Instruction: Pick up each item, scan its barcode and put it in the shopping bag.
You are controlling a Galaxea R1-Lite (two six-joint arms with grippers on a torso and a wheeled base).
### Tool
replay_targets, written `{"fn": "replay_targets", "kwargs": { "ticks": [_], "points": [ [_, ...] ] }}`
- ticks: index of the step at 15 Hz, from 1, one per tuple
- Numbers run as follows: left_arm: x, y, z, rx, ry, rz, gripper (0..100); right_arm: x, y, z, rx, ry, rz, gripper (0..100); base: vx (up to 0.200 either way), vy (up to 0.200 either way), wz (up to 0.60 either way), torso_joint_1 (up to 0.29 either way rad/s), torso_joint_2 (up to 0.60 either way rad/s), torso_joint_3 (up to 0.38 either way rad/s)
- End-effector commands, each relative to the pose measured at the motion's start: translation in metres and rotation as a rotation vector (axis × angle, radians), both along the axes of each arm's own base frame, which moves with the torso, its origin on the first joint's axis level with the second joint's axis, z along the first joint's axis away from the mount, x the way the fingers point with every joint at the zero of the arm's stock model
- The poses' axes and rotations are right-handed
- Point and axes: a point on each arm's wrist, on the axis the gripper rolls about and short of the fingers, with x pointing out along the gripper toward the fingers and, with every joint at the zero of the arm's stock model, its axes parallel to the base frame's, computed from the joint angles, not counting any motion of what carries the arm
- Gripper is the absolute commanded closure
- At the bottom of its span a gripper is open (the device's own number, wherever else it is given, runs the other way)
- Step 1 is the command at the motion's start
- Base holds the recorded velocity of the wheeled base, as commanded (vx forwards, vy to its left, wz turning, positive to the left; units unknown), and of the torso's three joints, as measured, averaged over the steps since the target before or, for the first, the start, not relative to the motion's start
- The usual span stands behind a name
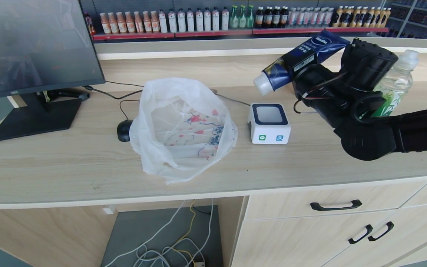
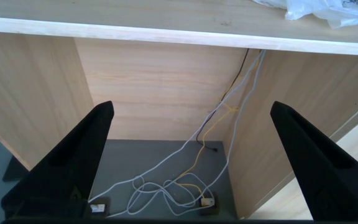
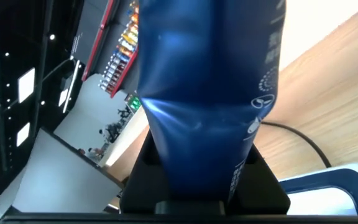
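Light wood-grain counter (image 1: pixel 50 167): flat black monitor (image 1: pixel 32 40) on the far left, translucent white plastic shopping bag (image 1: pixel 169 83) mid-counter with its mouth slumped open.

Right gripper (image 1: pixel 304 72) is clenched on the dark blue squeeze tube with white cap (image 1: pixel 298 57). The tube is off the counter, tilted cap-down toward the left. It sits up and to the right of the white cube scanner with dark-framed window (image 1: pixel 269 124), not over it.

Clear plastic bottle with green label (image 1: pixel 397 83) stands just behind the right arm. Black mouse (image 1: pixel 123 130) touches the bag's left side.

Left gripper (image 2: pixel 191 106) is spread wide, holds nothing, and is parked just off the counter's front edge.

Risks:
- The tube's barcode patch faces up toward the head camera, so without a wrist roll the scan likely misses.
- The tube body is soft. A squeezed grip may let it slide or pivot during the roll.
- The arm swinging left could clip the bottle and topple it.
- The bag rim is limp. A low approach could fold it shut or drag the bag, and the tube lands outside.
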Motion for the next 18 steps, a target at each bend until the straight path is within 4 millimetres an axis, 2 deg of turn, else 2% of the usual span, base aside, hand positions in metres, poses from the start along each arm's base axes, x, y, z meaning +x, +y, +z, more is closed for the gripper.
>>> {"fn": "replay_targets", "kwargs": {
  "ticks": [1, 4, 5, 7, 10, 11, 13, 14, 15, 18],
  "points": [
    [0.0, 0.0, 0.0, 0.0, 0.002, -0.001, 0, -0.02, -0.008, 0.018, -0.026, -0.047, -0.015, 100, 0.0, 0.0, 0.0, 0.0, 0.0, 0.0],
    [0.0, 0.0, 0.0, 0.0, 0.002, 0.001, 0, -0.039, -0.013, 0.017, -0.125, -0.087, -0.054, 100, 0.0, 0.0, 0.0, 0.0, 0.0, 0.0],
    [0.0, 0.0, 0.0, 0.0, 0.002, 0.001, 0, -0.051, -0.012, 0.007, -0.215, -0.129, -0.079, 100, 0.0, 0.0, 0.0, 0.0, 0.0, 0.0],
    [0.0, 0.0, 0.0, 0.0, 0.0, 0.001, 0, -0.069, -0.001, -0.003, -0.305, -0.213, -0.087, 100, 0.0, 0.0, 0.0, 0.0, 0.0, 0.0],
    [0.0, 0.0, 0.0, 0.0, 0.002, 0.001, 0, -0.097, 0.008, 0.001, -0.468, -0.303, -0.122, 100, 0.0, 0.0, 0.0, 0.0, 0.0, 0.0],
    [0.0, 0.0, 0.0, 0.0, 0.0, 0.001, 0, -0.105, 0.01, -0.004, -0.554, -0.314, -0.139, 100, 0.0, 0.0, 0.0, 0.0, 0.0, 0.0],
    [0.0, 0.0, 0.0, 0.003, 0.0, -0.001, 0, -0.113, 0.009, -0.019, -0.655, -0.348, -0.174, 100, 0.0, 0.0, 0.0, 0.0, 0.0, 0.0],
    [0.0, 0.0, 0.0, 0.003, 0.0, -0.001, 0, -0.119, 0.006, -0.037, -0.756, -0.402, -0.232, 100, 0.0, 0.0, 0.0, 0.0, 0.0, 0.0],
    [0.0, 0.0, 0.0, 0.001, 0.0, -0.001, 0, -0.123, 0.006, -0.043, -0.767, -0.425, -0.247, 100, 0.0, 0.0, 0.0, 0.0, 0.0, 0.0],
    [0.0, 0.0, 0.0, 0.004, 0.0, -0.002, 0, -0.127, 0.006, -0.039, -0.795, -0.451, -0.267, 100, 0.0, 0.0, 0.0, 0.0, 0.0, 0.0]
  ]
}}
